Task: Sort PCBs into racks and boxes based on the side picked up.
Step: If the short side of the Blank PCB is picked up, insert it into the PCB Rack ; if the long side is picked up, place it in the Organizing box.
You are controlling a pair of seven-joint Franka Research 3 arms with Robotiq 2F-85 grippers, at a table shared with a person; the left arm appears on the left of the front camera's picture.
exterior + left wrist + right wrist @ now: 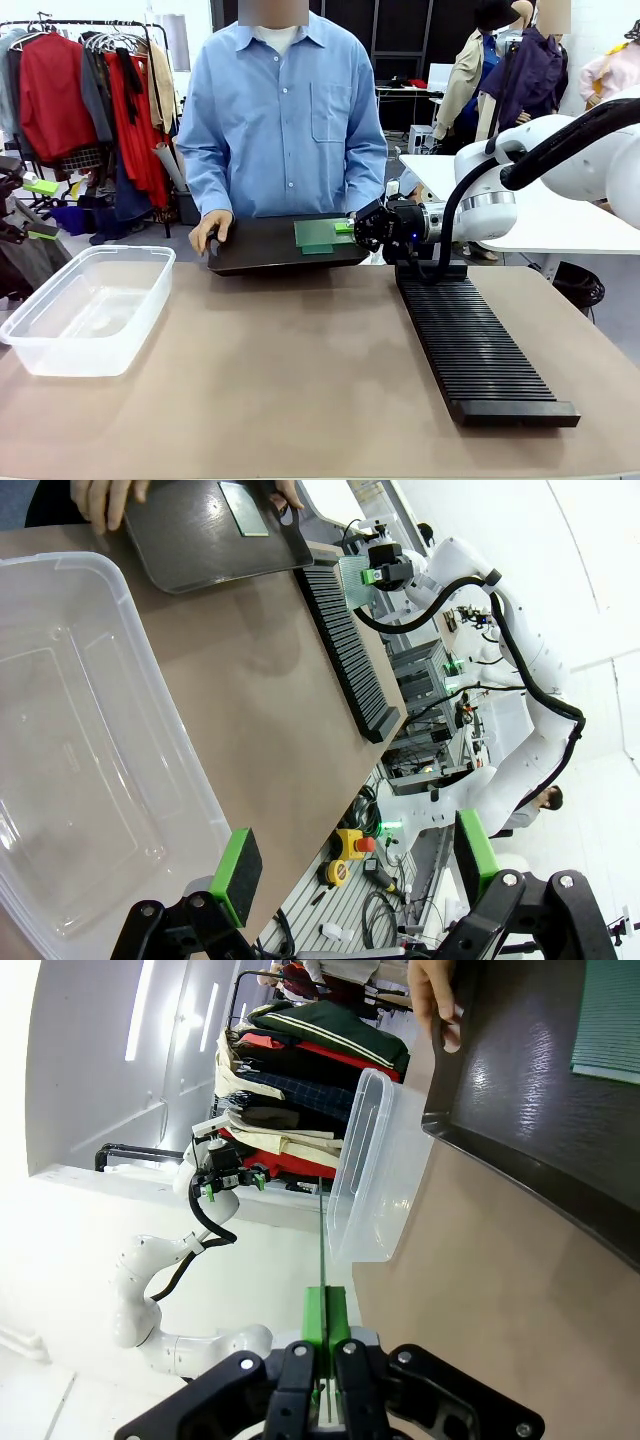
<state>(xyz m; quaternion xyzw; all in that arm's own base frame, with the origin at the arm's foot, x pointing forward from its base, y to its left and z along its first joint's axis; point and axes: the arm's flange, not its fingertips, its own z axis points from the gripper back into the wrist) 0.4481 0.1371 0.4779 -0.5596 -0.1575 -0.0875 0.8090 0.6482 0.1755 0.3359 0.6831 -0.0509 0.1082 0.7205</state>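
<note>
right tool [325, 1298]: closed, the green pads pinch one pcb [352, 580] by its edge, just beside the tray [255, 247] and above the far end of the rack [480, 350].
left tool [355, 865]: open and holding nothing, it hangs above the box [100, 251] side of the bench [300, 400], near the bench edge.
other pcb [322, 234]: it lies flat on the tray; a person grips the tray with a hand [210, 230] at the far side of the bench.
box: clear tub at the robot's left, and it looks to have nothing inside.
rack: long black comb at the robot's right, and no board is seen in its slots.
handling: i judge the pcb light, thin and stiff, with smooth faces that may slip. a pinch on a bare edge strip seems best, firm but not hard, because small solder points could be damaged. for a slot it should go in straight, edge first, or it may jam.
hard to see: in the right wrist view the held pcb is just a thin line, edge-on, so i cannot tell which face it turns to which side. in the front view the person's other hand is mostly hidden behind the right tool.
</note>
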